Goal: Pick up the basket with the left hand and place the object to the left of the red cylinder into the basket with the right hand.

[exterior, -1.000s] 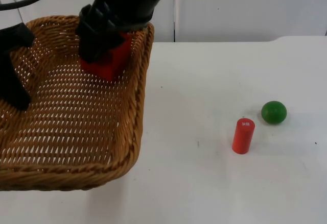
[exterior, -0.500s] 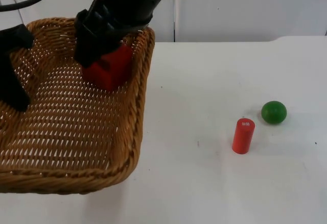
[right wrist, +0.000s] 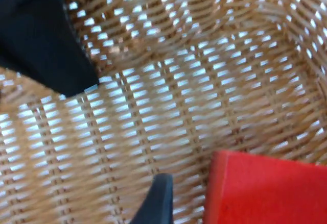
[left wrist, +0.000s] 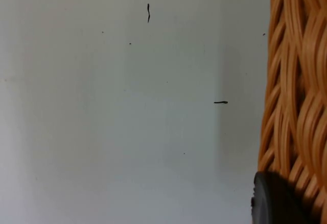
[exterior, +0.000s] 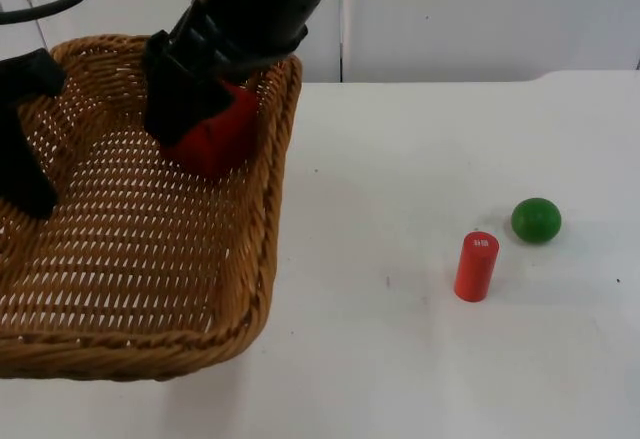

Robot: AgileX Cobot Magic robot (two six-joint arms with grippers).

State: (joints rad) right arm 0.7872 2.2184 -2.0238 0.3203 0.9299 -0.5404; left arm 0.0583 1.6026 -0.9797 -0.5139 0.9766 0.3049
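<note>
**Over the basket's far corner: red block let go from the right jaws**

Over the far right corner of the wicker basket (exterior: pixel 150 259) I have the right gripper (exterior: pixel 185 119) with its jaws part open, having let go of the red block (exterior: pixel 215 139), which sits low inside the rim, close to the woven floor. From the right wrist camera the red block (right wrist: pixel 265 188) shows a flat, sharp-edged face just above the weave of the basket (right wrist: pixel 179 81).

The block looks rigid, with smooth painted faces, probably light wood. I judge it will not deform or break, but the finish may be slippery, so flat opposing faces are the right place to hold it, though the jaws no longer hold it. A short release should have been safe.

The left gripper (exterior: pixel 25 139) is at the basket's left side; the left wrist camera shows a fingertip (left wrist: pixel 276 198) against the rim of the basket (left wrist: pixel 296 81), so I take those jaws as clamped on the rim. The basket looks light and stiff enough to carry by one edge, though it may tilt.

The red cylinder (exterior: pixel 476 266) and green ball (exterior: pixel 536 219) stand on the worktop (exterior: pixel 400 359), well apart from the basket.
</note>
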